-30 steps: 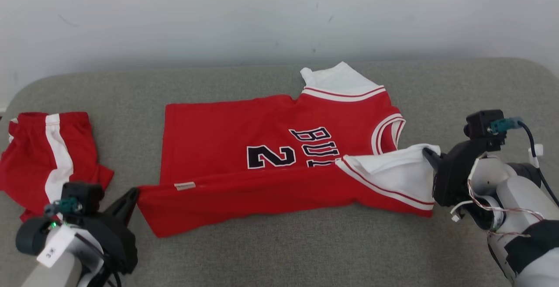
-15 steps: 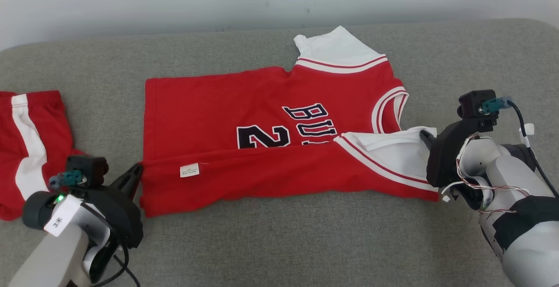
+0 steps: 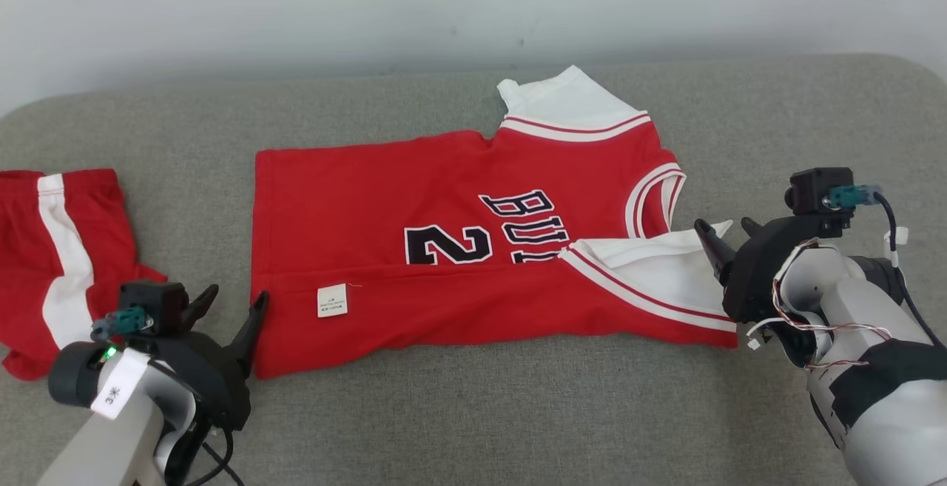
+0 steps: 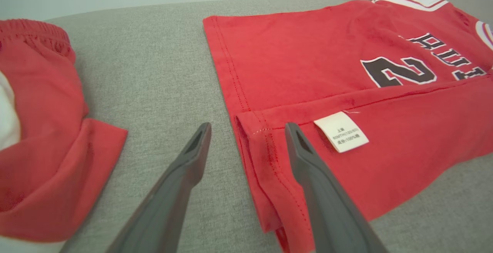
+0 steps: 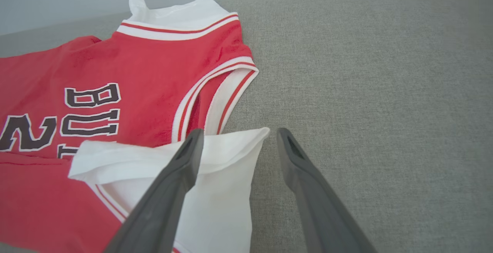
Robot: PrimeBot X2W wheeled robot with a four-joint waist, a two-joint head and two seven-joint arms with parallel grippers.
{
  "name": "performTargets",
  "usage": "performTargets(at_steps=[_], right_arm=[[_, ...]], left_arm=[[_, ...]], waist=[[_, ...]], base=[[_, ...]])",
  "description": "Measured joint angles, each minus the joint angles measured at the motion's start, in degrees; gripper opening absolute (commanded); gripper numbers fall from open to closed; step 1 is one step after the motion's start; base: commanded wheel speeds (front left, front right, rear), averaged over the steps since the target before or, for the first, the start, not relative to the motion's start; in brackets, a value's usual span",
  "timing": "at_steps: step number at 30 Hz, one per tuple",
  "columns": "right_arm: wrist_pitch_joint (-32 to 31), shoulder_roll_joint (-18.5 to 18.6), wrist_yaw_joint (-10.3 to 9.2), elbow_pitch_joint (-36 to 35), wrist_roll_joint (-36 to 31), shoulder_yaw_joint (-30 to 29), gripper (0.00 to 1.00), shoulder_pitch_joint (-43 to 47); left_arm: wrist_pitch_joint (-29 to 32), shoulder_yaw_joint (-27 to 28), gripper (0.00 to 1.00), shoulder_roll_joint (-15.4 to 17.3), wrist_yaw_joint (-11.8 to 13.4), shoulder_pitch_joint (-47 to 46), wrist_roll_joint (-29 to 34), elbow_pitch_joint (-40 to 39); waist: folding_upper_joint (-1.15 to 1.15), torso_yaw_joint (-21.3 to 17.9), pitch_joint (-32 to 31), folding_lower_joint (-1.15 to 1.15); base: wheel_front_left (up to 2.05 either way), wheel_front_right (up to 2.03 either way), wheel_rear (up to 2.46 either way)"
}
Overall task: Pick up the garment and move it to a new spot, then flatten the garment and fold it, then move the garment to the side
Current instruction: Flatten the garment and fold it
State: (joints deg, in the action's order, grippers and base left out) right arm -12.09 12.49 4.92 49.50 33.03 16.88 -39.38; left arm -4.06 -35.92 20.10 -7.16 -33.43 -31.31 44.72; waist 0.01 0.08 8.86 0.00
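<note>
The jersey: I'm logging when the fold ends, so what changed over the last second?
Both let go: the left claw opened off the folded hem corner of the jersey, the right claw off its white sleeve, and the folded strip now lies flat. The jersey's place on the grey cushion and the red shorts stayed the same; only the camera shifted.
</note>
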Motion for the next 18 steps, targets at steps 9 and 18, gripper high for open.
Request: performTargets(at_steps=[9,18], right_arm=[[9.4,1.6,1.22,-1.9,1.2,-1.3,1.0,9.8],[14.7,0.5,1.64,-5.0,1.2,-0.2,1.0,18.3]], left_arm=[[-7.9,1.8,1.0,-1.3,0.9,7.5,-0.1,-0.7],[-9.6,3.5,1.0,-2.1,2.6,14.4,-2.5,-3.8]], waist=[[0.0,0.5,-4.4,0.0],[-0.01,0.3,-7.7,-0.01]], base=[[0.0,0.0,0.0],[0.0,0.0,0.0]])
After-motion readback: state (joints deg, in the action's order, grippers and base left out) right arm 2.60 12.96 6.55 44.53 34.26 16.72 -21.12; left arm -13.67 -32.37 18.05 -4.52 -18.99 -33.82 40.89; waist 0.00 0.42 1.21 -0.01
